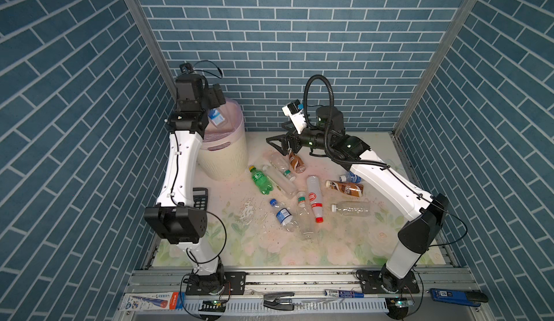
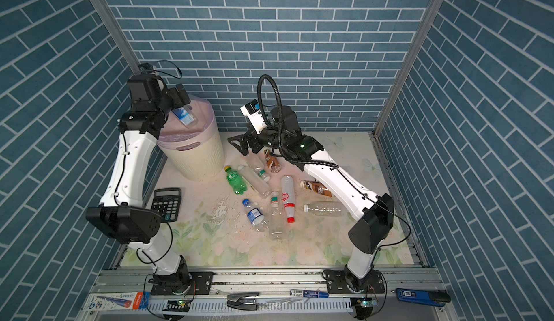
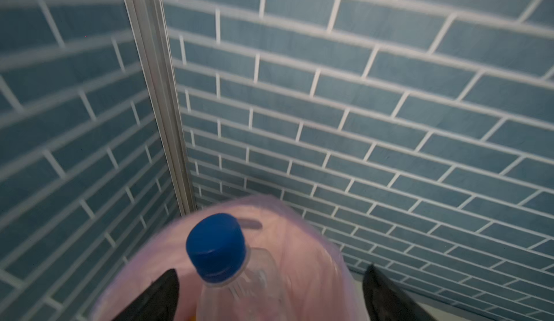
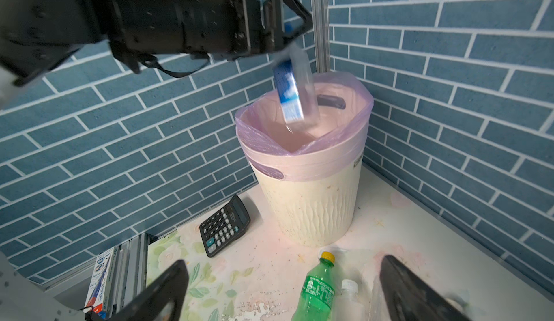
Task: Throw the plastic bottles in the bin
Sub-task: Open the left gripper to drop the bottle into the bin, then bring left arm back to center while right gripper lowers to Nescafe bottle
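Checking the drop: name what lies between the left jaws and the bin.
A blue-labelled bottle, loose under the open left jaws, over the bin; see right wrist view.

I count three blue-labelled bottles point(image 1: 216, 118) point(image 1: 281, 214) point(image 1: 352, 178), two brown-labelled bottles point(image 1: 296, 162) point(image 1: 346, 188), four clear bottles point(image 1: 280, 183) point(image 1: 280, 165) point(image 1: 305, 217) point(image 1: 350, 209), one green bottle point(image 1: 261, 180) and one white bottle point(image 1: 314, 196) with a red cap, eleven in all on my screens. I also see one bin point(image 1: 223, 160) and one black calculator point(image 1: 200, 198).

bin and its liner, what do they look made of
The bin looks like matte cream plastic: moulded wavy ribs, cut-out slot handle. Its liner is probably thin plastic film, translucent pink, wrinkled and folded over the rim.
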Robot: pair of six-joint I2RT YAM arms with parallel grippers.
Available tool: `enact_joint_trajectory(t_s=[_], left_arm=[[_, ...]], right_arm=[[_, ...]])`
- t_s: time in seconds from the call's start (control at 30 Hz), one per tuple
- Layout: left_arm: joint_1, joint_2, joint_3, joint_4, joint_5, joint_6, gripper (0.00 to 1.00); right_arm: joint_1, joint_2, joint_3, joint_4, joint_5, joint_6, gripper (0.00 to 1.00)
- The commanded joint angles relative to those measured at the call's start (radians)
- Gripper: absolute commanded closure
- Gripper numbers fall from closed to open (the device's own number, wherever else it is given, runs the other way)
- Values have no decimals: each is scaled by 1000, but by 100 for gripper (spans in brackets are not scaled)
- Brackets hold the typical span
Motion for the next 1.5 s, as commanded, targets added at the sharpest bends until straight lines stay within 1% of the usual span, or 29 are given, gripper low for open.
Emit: enact_joint_trajectory(t_s=[0.0,0.17,0.3,0.4,0.53,0.63,0.67,0.73,0.77,0.83,0.93,1.0,1.07,1.23,1.33,1.47], left_arm=[[-8,-99,-12,-29,74,-57,1],[-49,-131,1,-55,79,-36,1],[-104,-177,-36,-48,93,-40,1],[-148,-212,-84,-37,118,-74,1],[-231,-275,-228,39,163,-131,1],[-303,-300,-321,79,162,-166,1],[-313,-311,-362,106,186,-194,1],[-330,-347,-492,222,258,-287,1],[-344,-360,-543,271,274,-306,1],[-387,-366,-612,312,277,-314,1],[-431,-346,-658,304,287,-294,1],[-430,-335,-689,299,315,-310,1],[-429,-333,-726,304,319,-314,1],[-428,-301,-812,353,379,-351,1],[-426,-289,-866,401,386,-365,1],[-417,-266,-897,445,395,-371,1]], right_arm=[[2,-43,-43,-12,30,-32,1],[-1,-43,-70,-4,64,-20,1],[-17,-37,-83,-8,96,15,1],[-41,-43,-108,-2,110,38,1],[-80,-46,-142,-9,143,60,1],[-124,-34,-161,-26,176,95,1],[-139,-27,-167,-32,184,107,1],[-176,-6,-183,-40,206,144,1],[-193,4,-193,-43,218,165,1],[-231,34,-207,-42,211,201,1],[-243,80,-229,-32,223,178,1],[-244,118,-235,-24,230,154,1],[-244,162,-237,-8,231,144,1],[-246,273,-209,3,210,148,1],[-242,338,-168,-14,203,147,4],[-242,418,-99,-51,206,144,7]])
